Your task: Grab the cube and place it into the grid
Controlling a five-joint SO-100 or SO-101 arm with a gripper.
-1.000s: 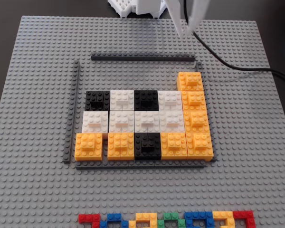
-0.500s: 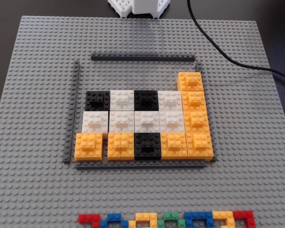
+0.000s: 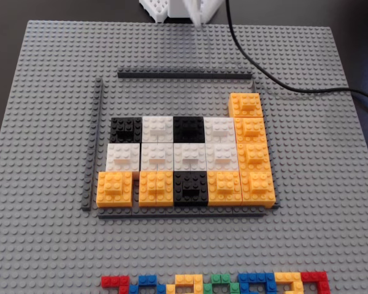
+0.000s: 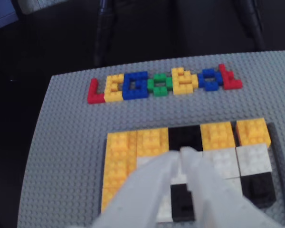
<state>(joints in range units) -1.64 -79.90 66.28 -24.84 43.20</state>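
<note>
Wrist view: gripper (image 4: 180, 153) hung w/ fingers together, apparently empty though blurred, above the grid (image 3: 187, 160), while the cube (image 3: 246, 104) sat at the orange column's top end, prob. placed to extend that column.

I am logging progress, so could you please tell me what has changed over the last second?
The white arm's jaws left the top edge of the fixed view, then a white tip reappeared further left; the black cable swung leftwards. Nothing was grasped or released. The grid of black, white and orange brick cubes and the row of small multicoloured bricks stayed put.
</note>
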